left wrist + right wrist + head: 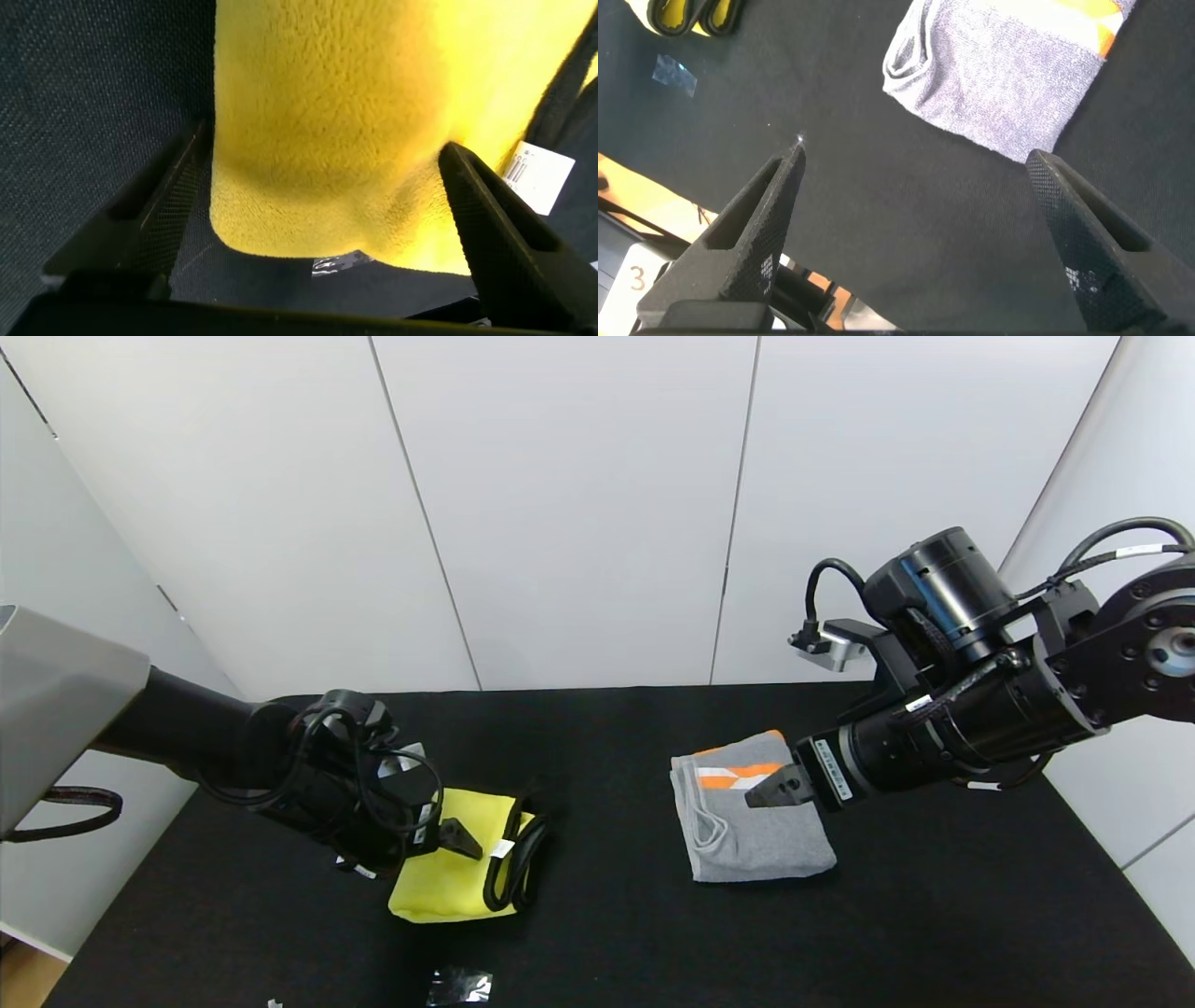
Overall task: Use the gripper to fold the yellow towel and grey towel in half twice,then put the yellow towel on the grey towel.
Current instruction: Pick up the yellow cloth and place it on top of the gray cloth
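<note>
The yellow towel (448,877) lies folded on the black table at the left, its black edge trim bunched along its right side beside a small white tag (539,175). My left gripper (459,838) hovers low over it, open. In the left wrist view the yellow towel's (327,121) rounded end fills the space between the two fingers (159,215). The grey towel (756,831) with orange blocks lies folded at centre right. My right gripper (777,789) hangs open above the cloth in front of it. In the right wrist view only black cloth lies between the fingertips (1092,243), with the grey towel (1008,75) beyond them.
A scrap of clear plastic (459,985) lies near the table's front edge, also showing as a scrap of clear plastic (674,73) in the right wrist view. White wall panels (579,504) stand behind the table. Bare black cloth (607,803) separates the two towels.
</note>
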